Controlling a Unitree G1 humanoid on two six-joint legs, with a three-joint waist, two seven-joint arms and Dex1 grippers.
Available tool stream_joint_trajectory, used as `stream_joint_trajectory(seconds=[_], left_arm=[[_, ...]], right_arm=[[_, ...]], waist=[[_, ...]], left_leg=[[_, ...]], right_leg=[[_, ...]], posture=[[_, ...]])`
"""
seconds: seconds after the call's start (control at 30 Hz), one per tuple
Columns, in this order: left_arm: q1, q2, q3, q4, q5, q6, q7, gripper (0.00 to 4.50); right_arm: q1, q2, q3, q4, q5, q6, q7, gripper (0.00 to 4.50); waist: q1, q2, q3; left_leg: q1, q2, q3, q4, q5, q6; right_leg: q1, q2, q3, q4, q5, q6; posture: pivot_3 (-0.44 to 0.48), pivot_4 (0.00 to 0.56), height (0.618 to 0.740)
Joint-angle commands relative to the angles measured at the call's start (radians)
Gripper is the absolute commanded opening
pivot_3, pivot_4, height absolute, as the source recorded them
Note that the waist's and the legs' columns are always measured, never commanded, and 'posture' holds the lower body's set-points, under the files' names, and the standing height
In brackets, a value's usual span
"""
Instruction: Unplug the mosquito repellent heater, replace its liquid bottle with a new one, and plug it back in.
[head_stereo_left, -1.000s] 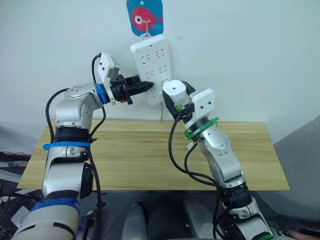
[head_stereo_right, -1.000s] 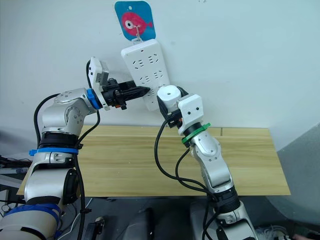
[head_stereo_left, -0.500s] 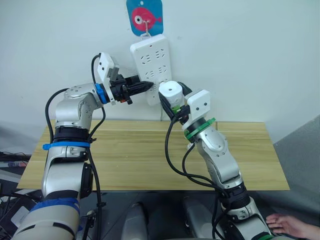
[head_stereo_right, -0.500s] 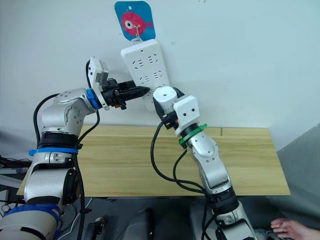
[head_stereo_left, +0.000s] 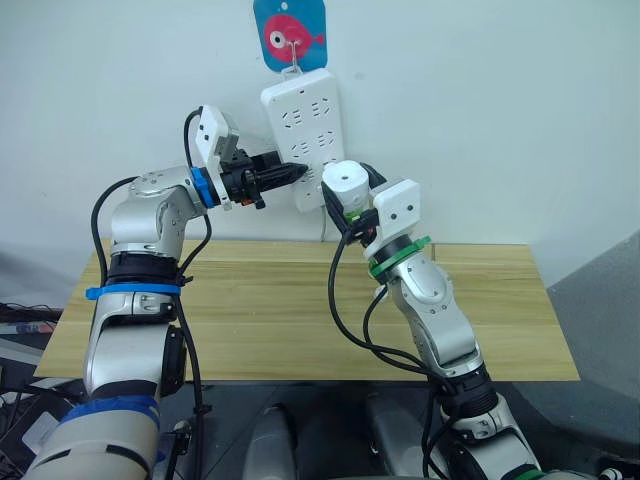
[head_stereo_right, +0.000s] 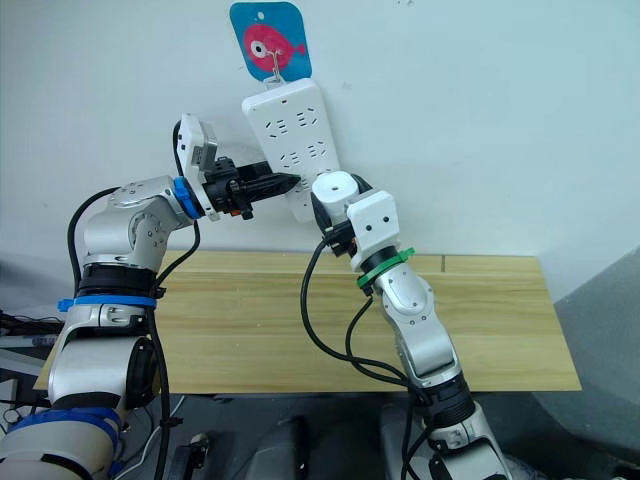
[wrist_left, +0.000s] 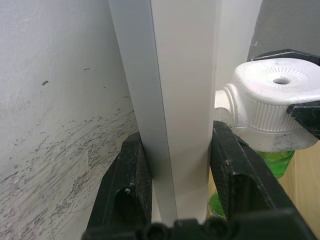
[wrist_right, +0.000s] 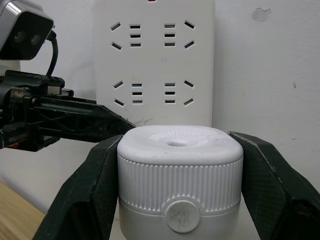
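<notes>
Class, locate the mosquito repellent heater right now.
The mosquito repellent heater is clamped in the right gripper, held up at the lower right edge of the wall-hung power strip, which the left gripper grips from the other side.

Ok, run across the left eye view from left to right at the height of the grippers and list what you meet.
Left gripper, clamped on the edge of the power strip → the mosquito repellent heater → the right gripper that holds it.
</notes>
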Motion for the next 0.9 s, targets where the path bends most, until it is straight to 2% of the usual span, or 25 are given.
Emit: stream_joint_trajectory(seconds=[0.03, 0.43, 0.7, 0.9], left_arm=[[0.005, 0.014, 0.022, -0.016, -0.014, 0.009, -0.002, 1.35], [0.005, 0.01, 0.021, -0.017, -0.014, 0.008, -0.001, 1.35], [0.003, 0.01, 0.022, -0.019, -0.017, 0.009, 0.004, 1.35], [0.003, 0.015, 0.027, -0.015, -0.014, 0.005, 0.005, 1.35]], right_arm=[[-0.028, 0.01, -0.027, -0.003, -0.002, -0.013, -0.022, 2.99], [-0.098, 0.042, -0.042, 0.082, 0.056, 0.039, 0.009, 2.99], [-0.122, 0.038, -0.045, 0.16, 0.056, -0.01, 0.025, 2.99], [-0.108, 0.039, -0.044, 0.137, 0.072, 0.013, 0.029, 2.99]], waist=[[0.0, 0.0, 0.0], [-0.002, 0.0, 0.0], [-0.004, 0.0, 0.0], [-0.004, 0.0, 0.0]], left_leg=[[0.0, 0.0, 0.0, 0.0, 0.0, 0.0], [0.0, 0.0, 0.0, 0.0, 0.0, 0.0], [0.002, 0.0, 0.0, 0.0, 0.0, 0.0], [0.002, 0.0, 0.0, 0.0, 0.0, 0.0]], right_leg=[[0.0, 0.0, 0.0, 0.0, 0.0, 0.0], [0.0, 0.0, 0.0, 0.0, 0.0, 0.0], [0.0, 0.0, 0.0, 0.002, 0.0, 0.0], [0.0, 0.0, 0.001, 0.004, 0.0, 0.0]], posture=[[-0.156, 0.21, 0.704], [-0.155, 0.204, 0.704], [-0.15, 0.199, 0.704], [-0.152, 0.201, 0.704]])
